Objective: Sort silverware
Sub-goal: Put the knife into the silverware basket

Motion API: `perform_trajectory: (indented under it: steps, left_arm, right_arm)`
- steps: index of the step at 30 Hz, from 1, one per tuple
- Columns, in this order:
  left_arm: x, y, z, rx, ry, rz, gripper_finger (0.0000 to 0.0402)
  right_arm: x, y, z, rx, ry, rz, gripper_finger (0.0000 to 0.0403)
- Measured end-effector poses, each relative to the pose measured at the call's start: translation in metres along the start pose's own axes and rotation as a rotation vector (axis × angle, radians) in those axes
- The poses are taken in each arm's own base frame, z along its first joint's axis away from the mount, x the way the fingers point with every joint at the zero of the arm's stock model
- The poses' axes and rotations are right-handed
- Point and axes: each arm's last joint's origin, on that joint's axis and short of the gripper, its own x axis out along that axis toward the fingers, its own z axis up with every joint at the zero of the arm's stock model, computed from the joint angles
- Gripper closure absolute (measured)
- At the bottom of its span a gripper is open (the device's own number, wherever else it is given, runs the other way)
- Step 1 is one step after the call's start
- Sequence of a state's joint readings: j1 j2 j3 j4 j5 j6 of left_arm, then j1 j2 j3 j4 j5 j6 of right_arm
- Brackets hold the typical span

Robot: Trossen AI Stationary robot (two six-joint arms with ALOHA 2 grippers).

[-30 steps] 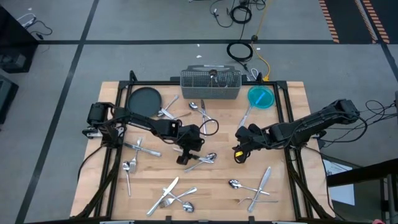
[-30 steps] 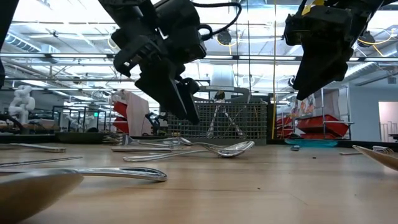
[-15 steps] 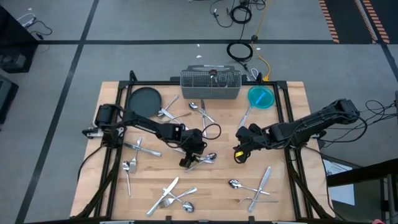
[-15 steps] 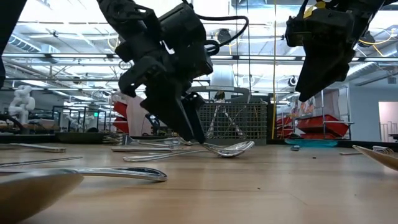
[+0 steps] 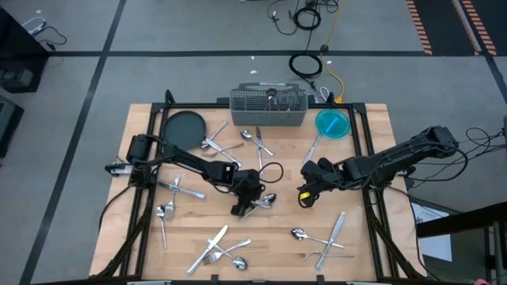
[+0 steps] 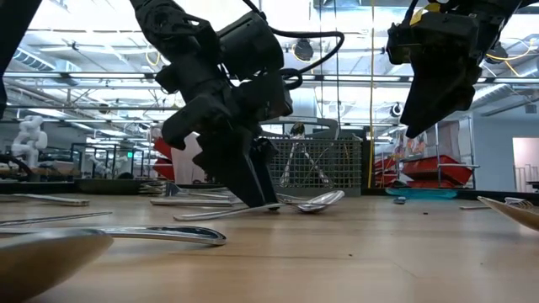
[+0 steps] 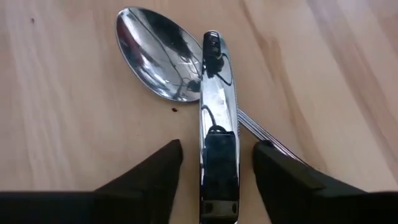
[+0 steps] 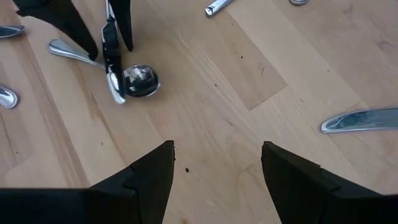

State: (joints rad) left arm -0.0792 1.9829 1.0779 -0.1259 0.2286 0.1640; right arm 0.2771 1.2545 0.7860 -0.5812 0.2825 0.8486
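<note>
Your left gripper (image 7: 217, 163) at mid-table: fingers parted around a knife handle (image 7: 217, 143) lying across a spoon (image 7: 158, 62); contact unclear. Right gripper (image 8: 217, 165): spread, empty, nearby.

Shiny silver spoon (image 7: 158, 59) and knife handle (image 7: 217, 143) lay on the pale, streaky-grained wooden table (image 5: 277, 237), beside a dark round plate (image 5: 183, 127), a grey wire-mesh caddy (image 5: 268, 108) and a bright turquoise bowl (image 5: 332, 123), all under black arms.
</note>
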Motion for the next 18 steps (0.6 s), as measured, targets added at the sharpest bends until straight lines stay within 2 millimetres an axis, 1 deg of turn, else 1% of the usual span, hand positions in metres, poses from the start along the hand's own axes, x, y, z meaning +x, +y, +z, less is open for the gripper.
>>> perform_trajectory:
  steps: [6, 13, 17, 18]
  left_arm:
    - [0.0, 0.002, -0.001, -0.006, 0.011, 0.042, 0.0328]
    - [0.0, 0.002, -0.001, -0.032, 0.015, 0.055, 0.033]
    - [-0.011, 0.0, 0.004, -0.057, -0.013, 0.07, 0.0331]
    - [-0.017, 0.0, 0.006, -0.065, -0.019, 0.083, 0.0351]
  right_arm:
    - [0.0, 0.0, 0.0, 0.006, 0.0, 0.0, 0.0177]
    - [0.0, 0.0, 0.0, 0.03, 0.0, 0.001, 0.0177]
    - [0.0, 0.0, 0.0, 0.03, -0.001, 0.001, 0.0177]
    - [0.0, 0.0, 0.0, 0.031, -0.002, 0.002, 0.0177]
